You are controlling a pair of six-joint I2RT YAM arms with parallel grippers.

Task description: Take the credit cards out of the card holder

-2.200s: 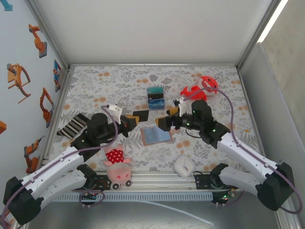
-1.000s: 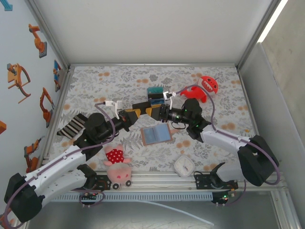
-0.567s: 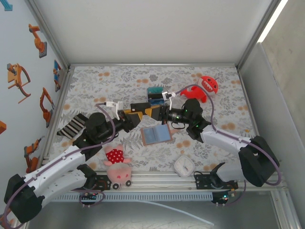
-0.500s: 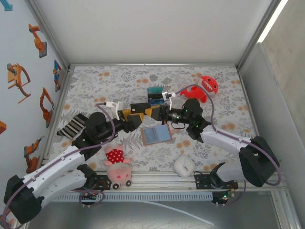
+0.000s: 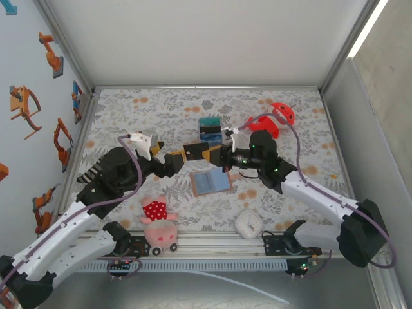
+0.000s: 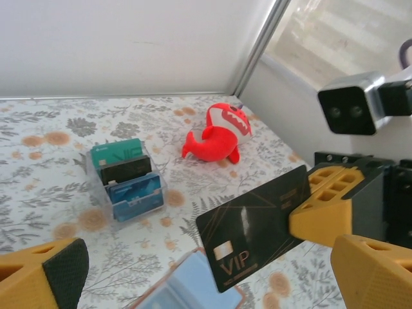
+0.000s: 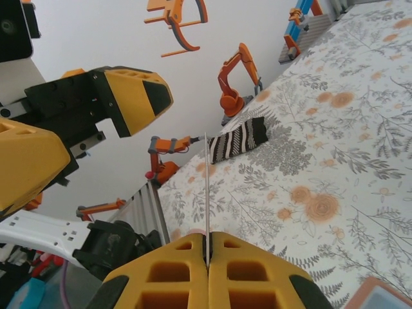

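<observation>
— Fingers, state?
— Item, right gripper point(image 5: 211, 154): fingers point(image 7: 174, 273) closed on one black credit card point(image 6: 257, 225) marked VIP. Item, left gripper point(image 5: 172, 161): fingers point(image 6: 48, 273) spread wide, empty, just beside that card.
— Location of the card holder point(image 5: 210, 182)?
— Open flat on the table point(image 5: 129, 116), blue lining up, at 6 o'clock from the held card.
— Farther back?
— One clear card stand point(image 5: 210, 131) at 12 o'clock; one red plush point(image 6: 219, 132) at 2 o'clock.

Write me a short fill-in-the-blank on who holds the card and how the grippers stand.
The right gripper is shut on a black card printed with the word ____. The left gripper is ____. The toothy plush toy at the back of the table is ____ in colour.
Missing words: VIP; open; red.
</observation>
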